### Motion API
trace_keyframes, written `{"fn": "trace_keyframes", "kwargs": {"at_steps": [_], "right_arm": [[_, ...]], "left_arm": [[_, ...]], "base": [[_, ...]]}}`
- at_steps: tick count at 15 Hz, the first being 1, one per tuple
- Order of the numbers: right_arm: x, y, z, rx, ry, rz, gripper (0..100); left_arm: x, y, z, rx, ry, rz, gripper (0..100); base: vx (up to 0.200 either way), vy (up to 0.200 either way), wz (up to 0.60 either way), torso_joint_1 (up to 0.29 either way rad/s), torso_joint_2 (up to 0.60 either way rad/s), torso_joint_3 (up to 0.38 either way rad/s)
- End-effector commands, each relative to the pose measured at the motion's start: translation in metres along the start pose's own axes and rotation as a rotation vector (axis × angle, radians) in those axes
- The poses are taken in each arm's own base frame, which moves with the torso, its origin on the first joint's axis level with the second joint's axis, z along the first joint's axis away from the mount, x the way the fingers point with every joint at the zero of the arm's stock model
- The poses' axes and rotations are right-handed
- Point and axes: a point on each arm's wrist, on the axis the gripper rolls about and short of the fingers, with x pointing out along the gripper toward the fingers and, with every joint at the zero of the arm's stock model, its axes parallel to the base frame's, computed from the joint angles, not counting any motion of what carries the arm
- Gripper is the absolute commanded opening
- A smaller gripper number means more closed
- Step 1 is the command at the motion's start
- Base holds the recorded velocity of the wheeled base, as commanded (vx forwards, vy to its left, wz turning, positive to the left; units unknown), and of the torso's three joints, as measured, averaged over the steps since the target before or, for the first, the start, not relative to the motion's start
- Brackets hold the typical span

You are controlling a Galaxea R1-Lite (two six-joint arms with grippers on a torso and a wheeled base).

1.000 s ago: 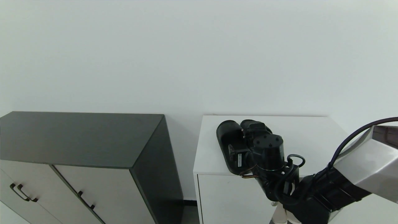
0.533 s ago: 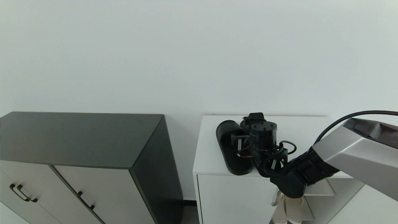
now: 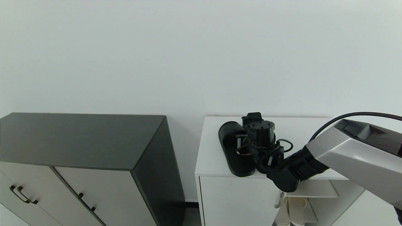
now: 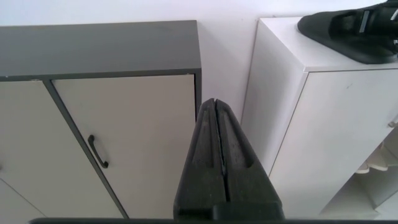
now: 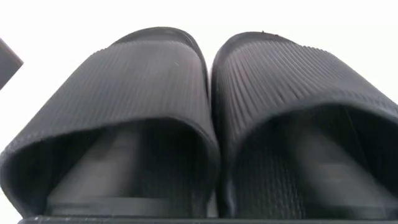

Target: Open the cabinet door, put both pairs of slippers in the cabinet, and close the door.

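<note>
A pair of black slippers (image 3: 231,147) lies side by side on top of the white cabinet (image 3: 311,133). My right gripper (image 3: 252,120) is right over the pair, its arm covering the right slipper. The right wrist view looks into the two slippers' (image 5: 211,124) ribbed straps from very close. The cabinet's right side stands open, and a white pair of slippers (image 3: 289,209) stands upright under a shelf (image 3: 314,189) inside. My left gripper (image 4: 215,109) hangs shut and empty, low in front of the gap between the two cabinets. The black slippers (image 4: 348,28) also show in the left wrist view.
A dark-topped cabinet (image 3: 78,138) with pale doors and dark handles (image 3: 86,201) stands to the left of the white one, with a narrow gap between them. A bare white wall runs behind both.
My right arm has moved farther back over the white cabinet's top and sunk lower, bringing its gripper over the black slippers. The open shelf and white slippers now show below it.
</note>
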Motion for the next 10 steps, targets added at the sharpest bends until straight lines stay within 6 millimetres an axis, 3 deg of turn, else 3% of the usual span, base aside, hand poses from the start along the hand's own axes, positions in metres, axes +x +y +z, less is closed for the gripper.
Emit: {"fn": "trace_keyframes", "kwargs": {"at_steps": [1,6,9,10], "right_arm": [[0.007,0.001,-0.003,0.000,-0.004,-0.006,0],[-0.002,-0.001,0.011,0.012,-0.027,-0.003,0],[-0.041,-0.004,0.030,-0.005,-0.030,0.038,0],[-0.080,-0.007,0.034,-0.026,-0.007,0.096,0]], "left_arm": [[0.000,0.000,0.000,0.000,0.000,0.000,0],[0.000,0.000,0.000,0.000,-0.002,0.000,0],[0.000,0.000,0.000,0.000,0.000,0.000,0],[0.000,0.000,0.000,0.000,0.000,0.000,0]], "base": [[0.000,0.000,0.00,0.000,0.00,0.000],[0.000,0.000,0.00,0.000,0.00,0.000],[0.000,0.000,0.00,0.000,0.00,0.000],[0.000,0.000,0.00,0.000,0.00,0.000]]}}
